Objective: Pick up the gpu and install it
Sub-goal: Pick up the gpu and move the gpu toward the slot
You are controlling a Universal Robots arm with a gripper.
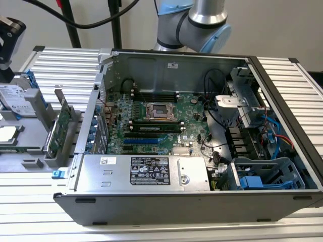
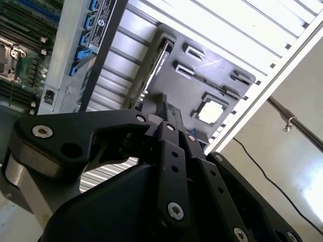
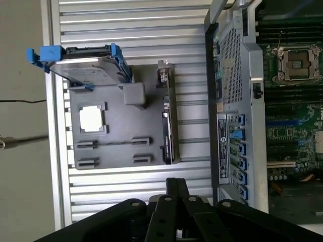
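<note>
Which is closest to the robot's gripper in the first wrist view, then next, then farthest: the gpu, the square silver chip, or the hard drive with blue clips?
Starting from the gripper:
1. The gpu, standing on edge in a slot of the gray tray.
2. The silver chip, lying flat in its tray pocket.
3. The hard drive, at the tray's far end.

The gpu (image 1: 63,123) stands on edge in a grey holder (image 1: 12,164) on the bench (image 1: 60,60), open from above. A hard drive (image 1: 17,98) crowds it on the exterior view's left. On the exterior view's right, the case wall (image 1: 91,126) rises just beside it. Inside the case, the free slots (image 1: 144,142) lie between the near power supply (image 1: 146,171) and the memory sticks (image 1: 156,126) beyond.
</note>
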